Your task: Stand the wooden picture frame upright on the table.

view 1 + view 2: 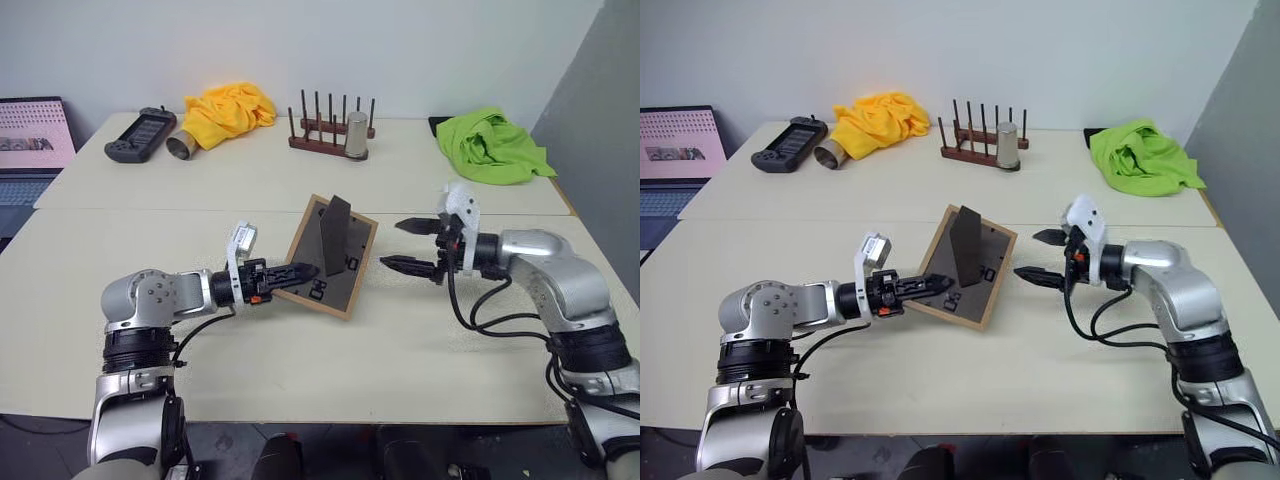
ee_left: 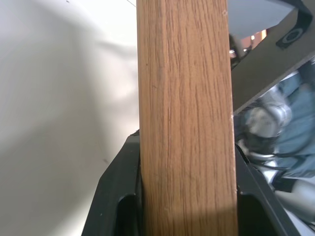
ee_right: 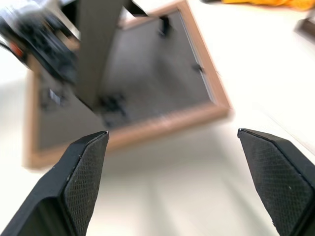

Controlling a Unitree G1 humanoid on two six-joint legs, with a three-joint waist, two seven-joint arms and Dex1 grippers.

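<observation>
Clamped on one wooden edge, the left gripper point(image 1: 296, 272) holds the wooden picture frame point(image 1: 334, 257) tilted back-side-up with its stand folded out, not yet upright on the table point(image 1: 320, 350), while the right gripper point(image 1: 418, 247) hangs wide open just beside it.

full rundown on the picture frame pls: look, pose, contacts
The frame is a small rectangle with a light wood-grain border and a dark grey back panel, which faces up. A dark easel stand is folded out and rises from the back; small black clips sit along the panel's edges. It is tilted, its near edge clamped in the left pincer and lifted off the table; whether its far edge rests on the table is unclear. The right pincer is open beside it, not touching. The front is hidden.
</observation>
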